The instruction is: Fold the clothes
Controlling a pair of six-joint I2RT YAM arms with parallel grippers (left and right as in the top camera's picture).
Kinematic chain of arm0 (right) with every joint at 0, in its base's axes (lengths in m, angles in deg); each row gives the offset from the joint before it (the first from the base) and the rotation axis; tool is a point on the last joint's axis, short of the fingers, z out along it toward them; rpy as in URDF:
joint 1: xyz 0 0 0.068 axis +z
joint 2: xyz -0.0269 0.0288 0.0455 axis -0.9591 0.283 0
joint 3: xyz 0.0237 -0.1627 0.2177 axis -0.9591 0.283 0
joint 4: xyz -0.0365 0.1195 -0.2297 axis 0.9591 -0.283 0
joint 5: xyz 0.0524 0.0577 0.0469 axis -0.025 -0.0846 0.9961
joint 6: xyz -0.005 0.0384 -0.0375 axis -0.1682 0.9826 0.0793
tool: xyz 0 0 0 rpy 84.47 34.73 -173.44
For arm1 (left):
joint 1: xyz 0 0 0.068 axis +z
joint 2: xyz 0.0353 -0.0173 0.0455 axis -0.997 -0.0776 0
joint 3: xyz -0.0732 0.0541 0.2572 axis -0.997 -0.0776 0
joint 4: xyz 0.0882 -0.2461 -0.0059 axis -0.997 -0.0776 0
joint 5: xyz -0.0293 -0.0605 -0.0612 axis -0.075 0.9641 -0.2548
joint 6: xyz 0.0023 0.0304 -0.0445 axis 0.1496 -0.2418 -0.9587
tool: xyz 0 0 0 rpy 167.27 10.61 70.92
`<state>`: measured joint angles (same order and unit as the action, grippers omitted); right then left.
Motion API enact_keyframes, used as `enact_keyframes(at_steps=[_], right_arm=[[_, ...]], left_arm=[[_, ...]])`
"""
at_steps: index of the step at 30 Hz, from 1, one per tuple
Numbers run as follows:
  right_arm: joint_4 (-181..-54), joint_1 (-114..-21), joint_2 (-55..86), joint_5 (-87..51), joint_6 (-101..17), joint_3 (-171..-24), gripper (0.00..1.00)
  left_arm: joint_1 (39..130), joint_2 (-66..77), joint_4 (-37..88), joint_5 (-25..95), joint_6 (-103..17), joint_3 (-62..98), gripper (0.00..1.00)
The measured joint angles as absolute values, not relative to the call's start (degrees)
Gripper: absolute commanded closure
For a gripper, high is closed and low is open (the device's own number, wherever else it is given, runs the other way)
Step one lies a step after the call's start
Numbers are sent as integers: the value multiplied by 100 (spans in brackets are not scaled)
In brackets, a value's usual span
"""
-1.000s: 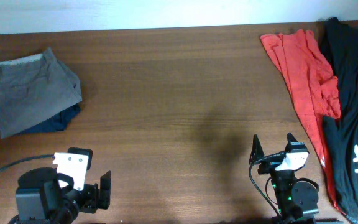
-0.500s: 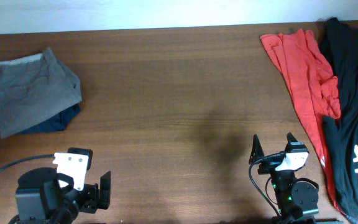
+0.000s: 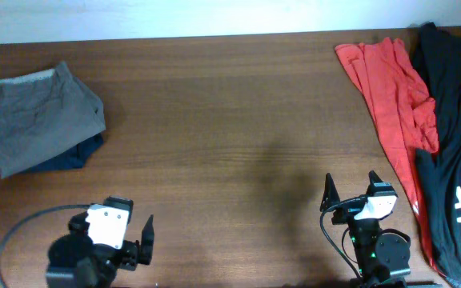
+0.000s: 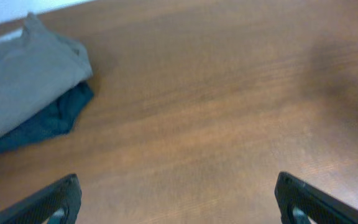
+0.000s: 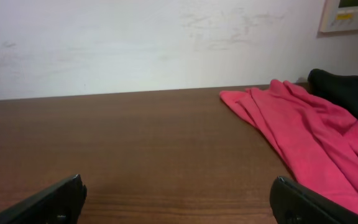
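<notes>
The grey-olive shorts (image 3: 38,116) lie folded at the table's far left, on top of a dark navy garment (image 3: 66,158). In the left wrist view the shorts (image 4: 23,87) are at the upper left, with the navy garment (image 4: 48,121) sticking out beneath them. My left gripper (image 3: 138,240) is open and empty near the front edge, well away from the shorts; its view shows the fingers (image 4: 179,199) spread wide over bare wood. My right gripper (image 3: 350,190) is open and empty at the front right (image 5: 179,199).
An orange-red garment (image 3: 390,96) and a black garment (image 3: 454,144) lie crumpled at the right side of the table. Both show in the right wrist view, the orange-red one (image 5: 303,130) at the right and the black one (image 5: 347,90) behind it. A pale wall stands behind the table.
My left arm has shifted to the right. The right arm and the clothes have not moved.
</notes>
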<state>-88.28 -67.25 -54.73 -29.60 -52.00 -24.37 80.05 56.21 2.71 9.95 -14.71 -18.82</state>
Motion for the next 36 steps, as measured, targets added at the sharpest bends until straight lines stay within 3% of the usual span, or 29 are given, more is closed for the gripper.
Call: enact_keyframes(at_steps=[3,10,14,16,25,36], right_arm=[[-8828,-6725,-5473,-2958,-5202,-2437,1],[-8828,-6725,-5469,-2958,-5200,-2437,1],[-8828,-6725,-5465,-2956,-5202,-2437,1],[-8828,-6725,-5460,-2958,-5202,-2437,1],[-8830,-6725,-5460,-2956,-5205,-2437,1],[-8828,-6725,-5460,-2958,-5205,-2437,1]], left_arm=[[7992,6152,846,980,-1456,-2734,1],[7992,7289,3512,956,-1456,-4560,1],[7992,7569,6056,930,-1456,-5578,1],[7992,7617,6727,901,-1454,-5910,1],[7992,7630,5600,842,-1454,-6098,1],[7992,7632,5562,807,-1454,-6109,1]])
